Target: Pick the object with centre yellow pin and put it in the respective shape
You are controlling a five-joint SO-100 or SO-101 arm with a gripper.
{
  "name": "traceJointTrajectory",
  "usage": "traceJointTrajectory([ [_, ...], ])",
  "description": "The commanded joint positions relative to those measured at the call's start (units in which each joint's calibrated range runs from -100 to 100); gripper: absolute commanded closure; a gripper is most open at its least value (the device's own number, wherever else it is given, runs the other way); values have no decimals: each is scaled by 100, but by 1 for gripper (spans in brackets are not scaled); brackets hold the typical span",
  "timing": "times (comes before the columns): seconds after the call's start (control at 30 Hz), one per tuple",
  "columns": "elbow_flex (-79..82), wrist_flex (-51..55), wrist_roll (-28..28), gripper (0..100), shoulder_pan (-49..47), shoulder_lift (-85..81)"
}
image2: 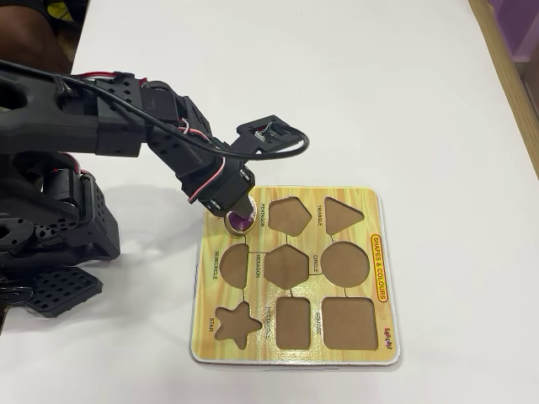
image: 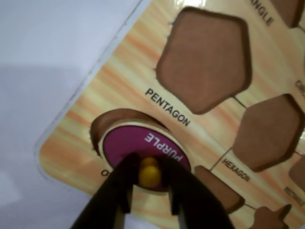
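A purple oval piece (image: 143, 155) marked PURPLE has a yellow pin (image: 149, 175) at its centre. My gripper (image: 150, 183) is shut on the pin, its black fingers (image: 119, 183) on either side. The piece sits tilted, half over the oval recess (image: 114, 121) at the corner of the wooden shape board (image: 119, 81). In the overhead view the gripper (image2: 238, 215) stands over the board's top left recess and the purple piece (image2: 241, 221) shows just under it.
The board (image2: 370, 210) has empty recesses: pentagon (image: 205, 57), hexagon (image: 269, 133), triangle (image2: 343, 216), circle (image2: 345, 263), star (image2: 236, 324) and others. White table (image2: 379, 101) surrounds it. The arm's black base (image2: 50, 252) stands left of the board.
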Motion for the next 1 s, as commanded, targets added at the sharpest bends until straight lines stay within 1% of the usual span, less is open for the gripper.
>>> traceJointTrajectory([
  [0.0,-216,-44,-11,99,-42,186],
  [0.6,-288,-70,-16,99,-42,278],
  [0.73,-288,-286,-16,99,-52,311],
  [0.97,-288,-295,-16,99,-325,362],
])
